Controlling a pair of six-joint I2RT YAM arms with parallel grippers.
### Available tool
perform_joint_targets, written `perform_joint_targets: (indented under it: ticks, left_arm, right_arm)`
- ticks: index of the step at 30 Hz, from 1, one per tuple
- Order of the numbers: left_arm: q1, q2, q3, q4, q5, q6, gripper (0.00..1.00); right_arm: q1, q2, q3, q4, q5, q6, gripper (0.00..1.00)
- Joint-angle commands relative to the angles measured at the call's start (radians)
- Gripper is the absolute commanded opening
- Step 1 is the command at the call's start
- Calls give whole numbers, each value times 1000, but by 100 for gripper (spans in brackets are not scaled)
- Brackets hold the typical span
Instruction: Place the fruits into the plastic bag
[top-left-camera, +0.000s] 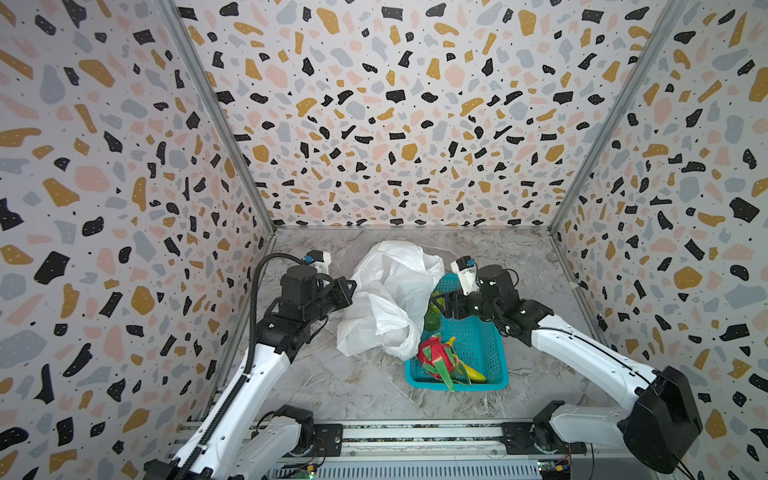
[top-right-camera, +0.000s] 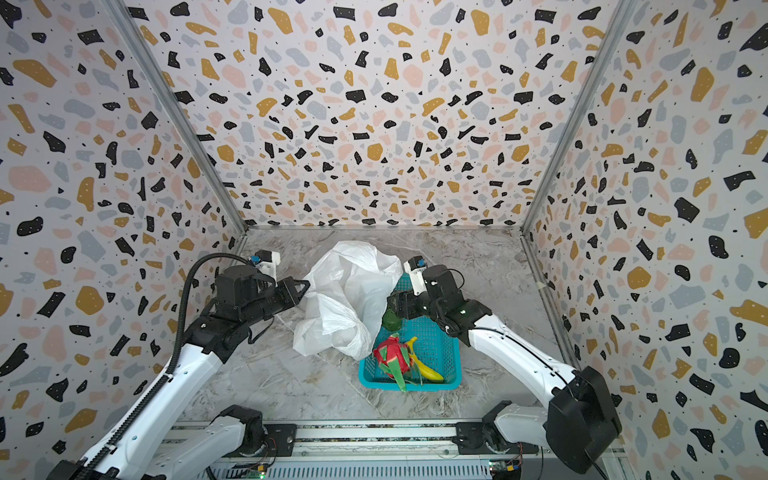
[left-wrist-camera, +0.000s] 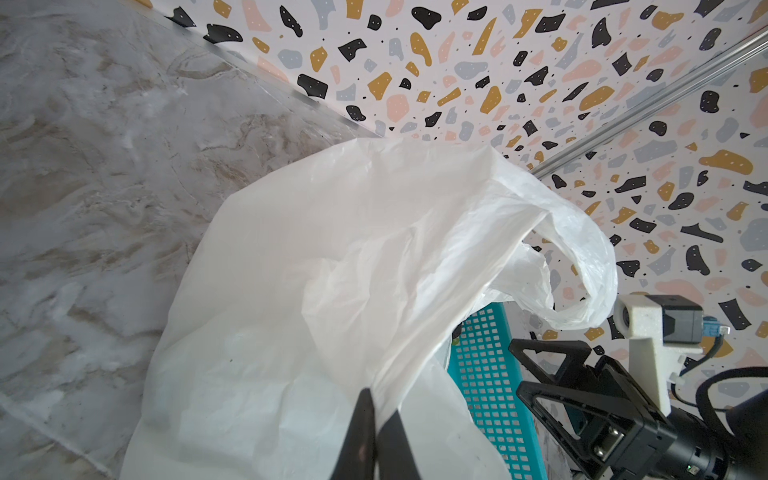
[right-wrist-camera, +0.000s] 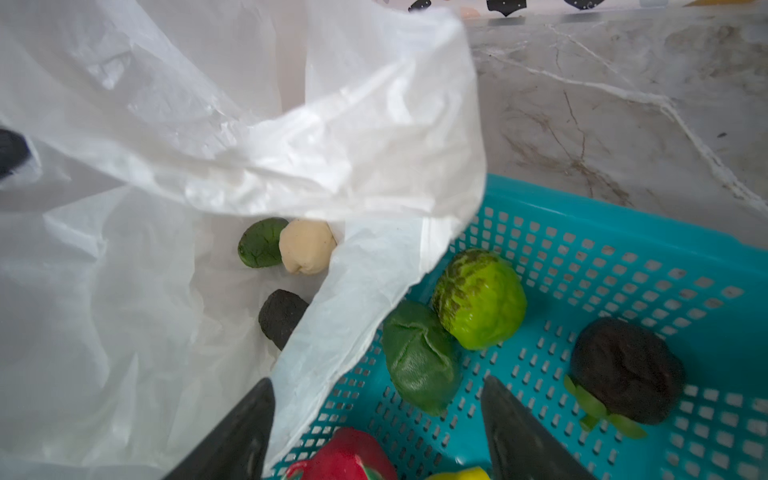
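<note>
The white plastic bag (top-left-camera: 390, 299) (top-right-camera: 345, 299) lies crumpled at mid-table, its mouth draped over the teal basket's left rim. My left gripper (left-wrist-camera: 380, 399) (top-left-camera: 353, 284) is shut on a bunched strip of the bag's edge. My right gripper (right-wrist-camera: 376, 382) (top-left-camera: 440, 301) hovers open over the basket's far end with nothing between its fingers. Below it lie a dark green fruit (right-wrist-camera: 419, 361), a bumpy light green fruit (right-wrist-camera: 478, 299) and a dark brownish fruit (right-wrist-camera: 623, 370). The dragon fruit (top-left-camera: 432, 353) and banana (top-left-camera: 471, 370) lie at the basket's near end. Inside the bag sit a green (right-wrist-camera: 259, 243), a beige (right-wrist-camera: 306, 246) and a dark fruit (right-wrist-camera: 282, 318).
The teal perforated basket (top-left-camera: 482, 340) (right-wrist-camera: 623, 232) stands right of the bag on the marble tabletop (top-left-camera: 353, 386). Patterned walls close in the back and both sides. A metal rail (top-left-camera: 415, 434) with both arm bases runs along the front edge.
</note>
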Motion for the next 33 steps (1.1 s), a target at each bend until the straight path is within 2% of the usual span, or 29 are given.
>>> perform_joint_targets:
  ticks: [1,6,17,26,33]
  left_arm:
    - [0,1,-10,41,-5,11,0]
    - [0,1,-15,44,-7,11,0]
    - [0,-1,-15,40,-8,13,0]
    - [-1,3,-7,37,-12,15,0]
    - [-1,2,-9,33,-15,19,0]
  right_arm:
    - [-27,-89,-60,84,22,55,78]
    - [-72,-83,-114,92,-2,95,80]
    - [-51,263,-2,86,-159,101,83]
    - [10,475,103,94,-110,108,83]
    - [28,549,138,71,-40,129,78]
